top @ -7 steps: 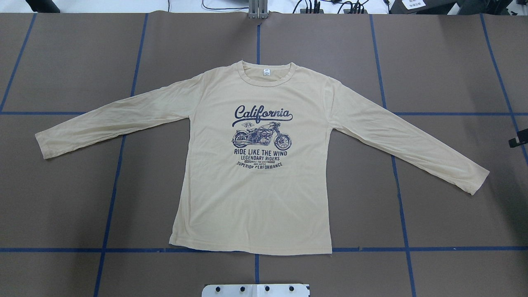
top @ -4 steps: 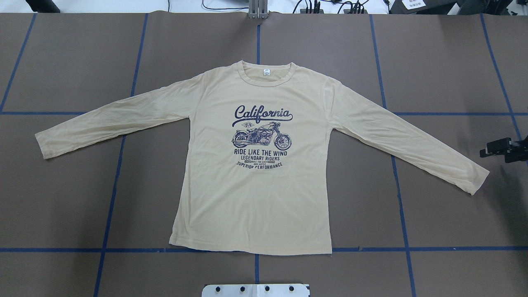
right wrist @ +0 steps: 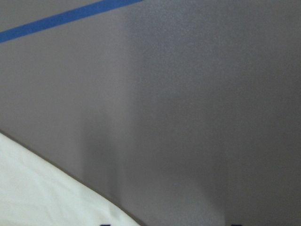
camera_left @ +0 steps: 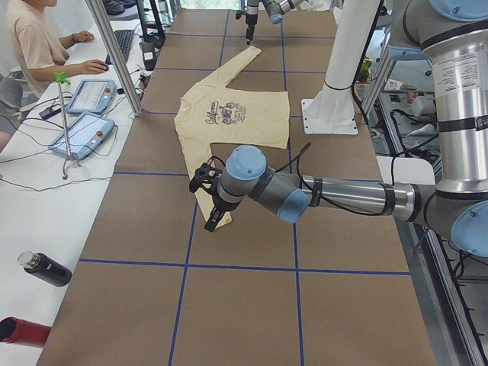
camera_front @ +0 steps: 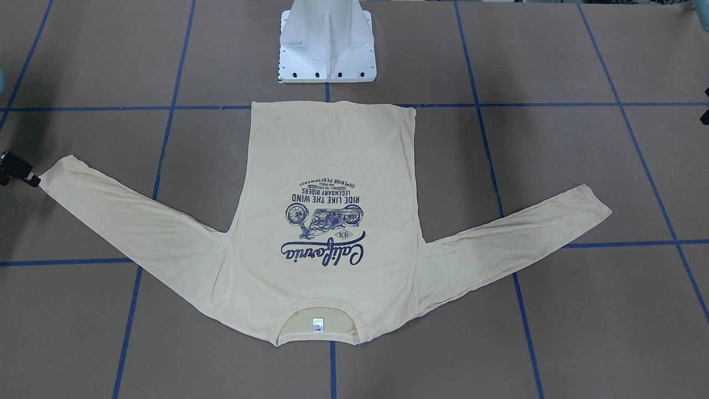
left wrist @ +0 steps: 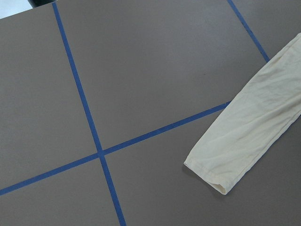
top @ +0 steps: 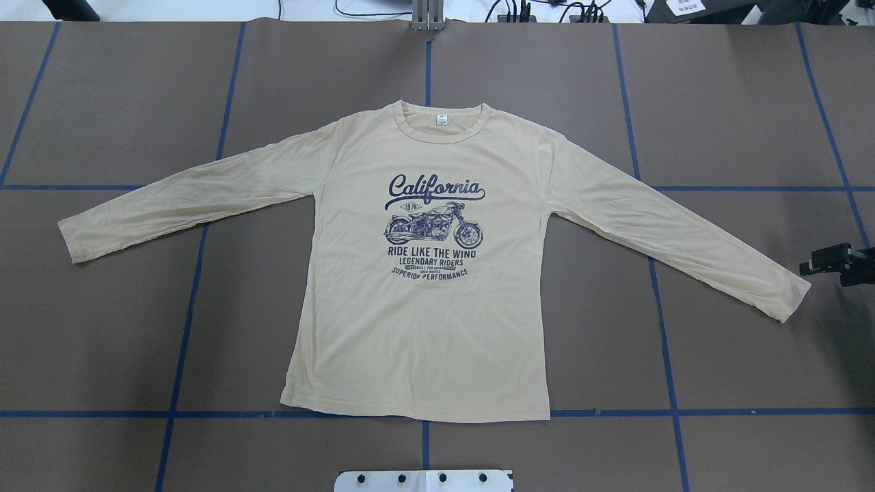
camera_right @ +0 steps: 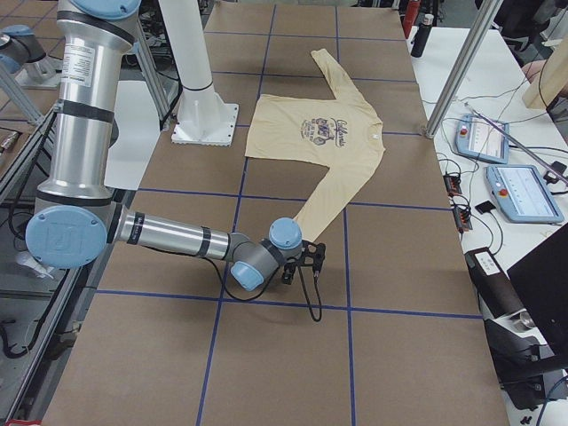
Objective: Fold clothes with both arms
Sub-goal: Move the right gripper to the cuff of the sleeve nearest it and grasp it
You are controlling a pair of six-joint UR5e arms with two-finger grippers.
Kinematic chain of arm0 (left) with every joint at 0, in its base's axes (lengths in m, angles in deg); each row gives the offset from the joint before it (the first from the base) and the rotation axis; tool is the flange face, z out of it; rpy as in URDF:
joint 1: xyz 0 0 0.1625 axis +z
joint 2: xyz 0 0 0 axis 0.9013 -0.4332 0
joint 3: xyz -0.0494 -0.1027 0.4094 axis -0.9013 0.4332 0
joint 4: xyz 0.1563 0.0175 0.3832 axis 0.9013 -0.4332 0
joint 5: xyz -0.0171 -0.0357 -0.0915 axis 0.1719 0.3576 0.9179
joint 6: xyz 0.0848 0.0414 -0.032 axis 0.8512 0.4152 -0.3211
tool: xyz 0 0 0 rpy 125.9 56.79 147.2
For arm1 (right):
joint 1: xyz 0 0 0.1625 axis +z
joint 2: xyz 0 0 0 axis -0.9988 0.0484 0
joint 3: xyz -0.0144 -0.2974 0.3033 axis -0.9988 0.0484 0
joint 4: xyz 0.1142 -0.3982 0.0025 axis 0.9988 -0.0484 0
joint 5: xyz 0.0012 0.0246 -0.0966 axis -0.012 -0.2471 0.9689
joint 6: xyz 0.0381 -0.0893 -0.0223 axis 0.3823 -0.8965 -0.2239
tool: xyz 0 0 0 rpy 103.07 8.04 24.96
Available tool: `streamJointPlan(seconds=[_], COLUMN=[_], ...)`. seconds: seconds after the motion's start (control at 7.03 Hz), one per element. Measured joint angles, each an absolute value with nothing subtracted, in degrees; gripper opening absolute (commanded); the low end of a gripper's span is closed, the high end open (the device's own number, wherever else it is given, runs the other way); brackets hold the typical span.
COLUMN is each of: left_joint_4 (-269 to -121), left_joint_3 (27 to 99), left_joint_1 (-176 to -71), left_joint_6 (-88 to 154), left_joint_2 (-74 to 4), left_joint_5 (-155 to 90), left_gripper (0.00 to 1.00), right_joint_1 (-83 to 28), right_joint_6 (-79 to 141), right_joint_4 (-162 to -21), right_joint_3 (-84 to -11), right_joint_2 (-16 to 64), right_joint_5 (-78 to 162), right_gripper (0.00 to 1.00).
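Note:
The clothes are one cream-yellow long-sleeved T-shirt (top: 424, 328) lying flat and print-up on the brown table, both sleeves spread out. My right gripper (top: 808, 263) hangs just beyond the right sleeve cuff (top: 786, 301), apart from it, and is open; its wrist view shows only a corner of cream fabric (right wrist: 42, 193) with two dark fingertips wide apart at the bottom edge. In the front-facing view this right gripper (camera_front: 32, 178) sits at the cuff's tip. My left gripper (camera_left: 207, 206) hovers near the left sleeve cuff (left wrist: 216, 174); it is open.
The white pedestal base (camera_front: 327, 44) stands at the shirt's hem side. Blue tape lines (top: 191, 301) cross the table. A person (camera_left: 34, 46) sits at a side desk with control tablets (camera_left: 80, 133); bottles (camera_left: 46, 271) lie there.
My right gripper has come in from the table's right edge and then dropped slightly closer to the right sleeve cuff. The shirt has not moved.

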State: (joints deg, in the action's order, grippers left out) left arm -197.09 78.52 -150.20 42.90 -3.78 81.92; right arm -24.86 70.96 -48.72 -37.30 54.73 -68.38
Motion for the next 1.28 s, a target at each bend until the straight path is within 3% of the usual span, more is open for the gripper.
streamJointPlan(seconds=[0.43, 0.71, 0.85, 1.0, 1.28], left_joint_4=[-197.18, -197.21, -197.24, -197.25, -197.22], left_joint_3=[78.70, 78.63, 78.59, 78.59, 78.71], left_joint_1=[-150.20, -150.20, -150.20, -150.20, -150.21], left_joint_6=[43.05, 43.20, 43.22, 43.19, 43.09], left_joint_2=[-3.47, -3.37, -3.34, -3.34, -3.28], left_joint_5=[81.95, 81.95, 81.96, 81.97, 81.98], left_gripper=[0.99, 0.99, 0.99, 0.99, 0.99], right_joint_1=[-25.28, -26.37, -26.72, -26.88, -26.99], right_joint_6=[73.59, 75.76, 76.18, 76.33, 76.40], right_joint_4=[-48.67, -48.63, -48.62, -48.64, -48.70], right_joint_3=[-37.84, -38.16, -38.16, -38.16, -37.99], right_joint_2=[54.94, 54.62, 54.51, 54.47, 54.53], right_joint_5=[-69.64, -69.72, -69.72, -69.75, -69.71], right_gripper=[0.88, 0.81, 0.63, 0.30, 0.04])
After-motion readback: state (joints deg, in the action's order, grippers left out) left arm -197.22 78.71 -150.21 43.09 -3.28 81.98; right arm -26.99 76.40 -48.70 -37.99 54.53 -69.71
